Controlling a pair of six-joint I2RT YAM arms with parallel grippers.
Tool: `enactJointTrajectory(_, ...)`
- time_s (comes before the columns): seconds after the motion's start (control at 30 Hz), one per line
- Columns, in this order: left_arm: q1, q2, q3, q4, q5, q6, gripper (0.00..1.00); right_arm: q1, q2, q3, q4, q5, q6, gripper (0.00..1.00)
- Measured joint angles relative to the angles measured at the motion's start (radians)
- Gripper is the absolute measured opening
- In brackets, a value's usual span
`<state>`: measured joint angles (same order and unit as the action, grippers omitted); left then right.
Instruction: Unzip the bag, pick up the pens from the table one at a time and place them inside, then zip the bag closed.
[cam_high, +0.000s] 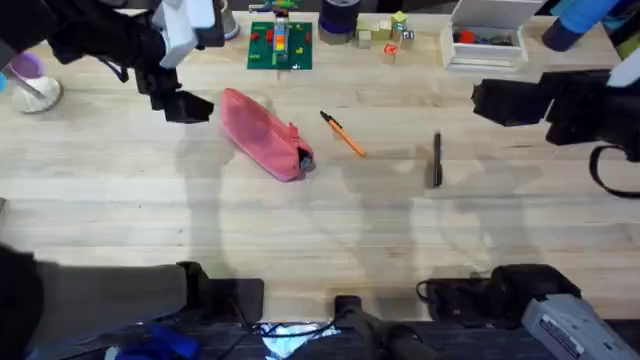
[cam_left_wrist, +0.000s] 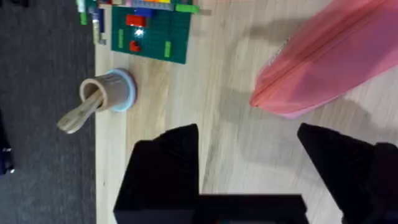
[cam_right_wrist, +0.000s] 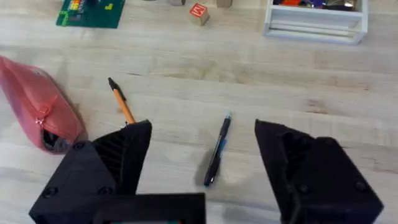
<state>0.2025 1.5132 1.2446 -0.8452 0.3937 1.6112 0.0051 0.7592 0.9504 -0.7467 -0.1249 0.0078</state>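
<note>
The pink bag lies slanted on the table, its grey-blue end toward the middle; it also shows as the bag and the bag. My left gripper hovers open just left of its far end, nothing between the fingers. An orange pen with a black end lies right of the bag, also seen as the orange pen. A dark pen lies farther right, shown too as the dark pen. My right gripper is open, up and right of the dark pen.
Along the far edge stand a green baseplate with bricks, small wooden cubes and a white tray. A cup with a wooden utensil stands at the far left. The table's near half is bare wood.
</note>
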Motion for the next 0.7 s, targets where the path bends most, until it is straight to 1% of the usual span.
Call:
enactJointTrajectory(0.17,0.005,0.057,0.000,0.006,0.039,0.061,0.993,0.000,0.000,0.000,-0.003,0.000,0.000,0.996)
enactJointTrajectory(0.27,0.005,0.085,0.000,0.046,0.072,0.085,0.993,0.000,0.000,0.000,-0.003,0.000,0.000,0.996)
enactJointTrajectory(0.4,0.005,0.130,0.000,0.076,0.120,0.118,0.993,0.000,0.000,0.000,-0.003,0.000,0.000,0.995)
enactJointTrajectory(0.43,0.005,0.167,0.000,0.078,0.146,0.135,0.992,0.000,0.000,0.000,-0.003,0.000,0.000,0.995)
enactJointTrajectory(0.6,0.007,0.188,0.000,0.080,0.188,0.151,0.994,0.000,0.000,0.000,-0.003,0.000,0.000,0.995)
enactJointTrajectory(0.7,0.007,0.188,0.000,0.080,0.194,0.156,0.994,0.000,0.000,0.000,-0.003,0.000,0.000,0.995)
